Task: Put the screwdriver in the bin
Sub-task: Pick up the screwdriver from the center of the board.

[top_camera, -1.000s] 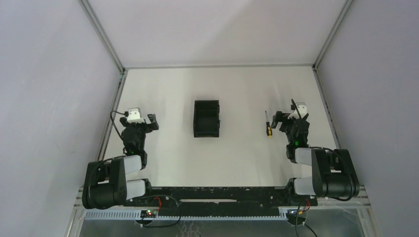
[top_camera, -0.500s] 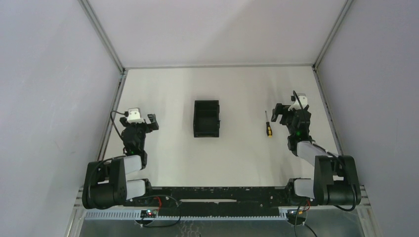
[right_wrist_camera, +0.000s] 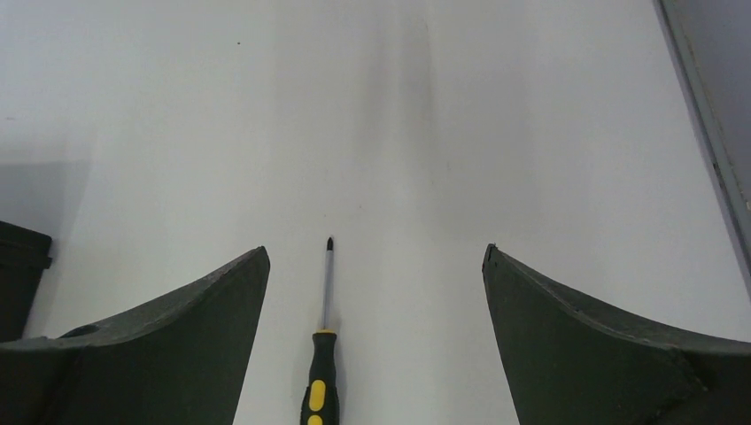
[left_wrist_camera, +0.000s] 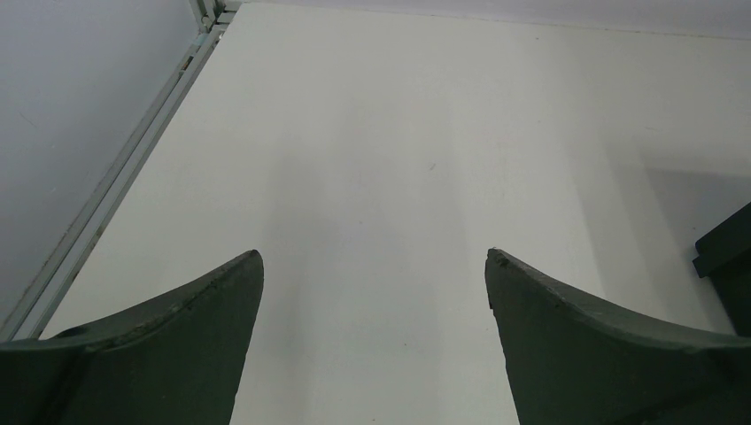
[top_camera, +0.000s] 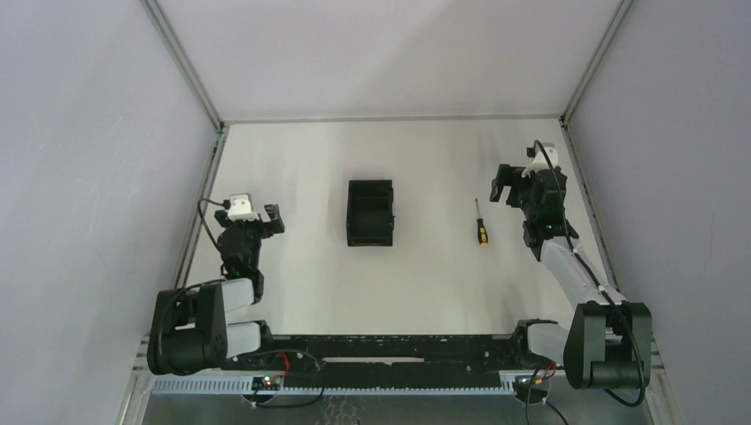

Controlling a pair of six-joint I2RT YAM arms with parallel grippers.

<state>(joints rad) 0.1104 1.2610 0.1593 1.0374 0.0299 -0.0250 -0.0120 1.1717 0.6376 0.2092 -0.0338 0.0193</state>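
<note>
The screwdriver, yellow-and-black handle toward the arms and thin shaft pointing away, lies flat on the white table to the right of the black bin. My right gripper hovers just right of and slightly beyond it, open. In the right wrist view the screwdriver lies between the spread fingers, nearer the left one, with my right gripper touching nothing. My left gripper stands open at the left, empty, well apart from the bin.
A corner of the bin shows at the left edge of the right wrist view and at the right edge of the left wrist view. Metal frame rails and grey walls border the table on both sides.
My right arm has stretched out away from its base, carrying the open gripper farther up the table beside the screwdriver. The screwdriver, bin and left arm have not moved.
</note>
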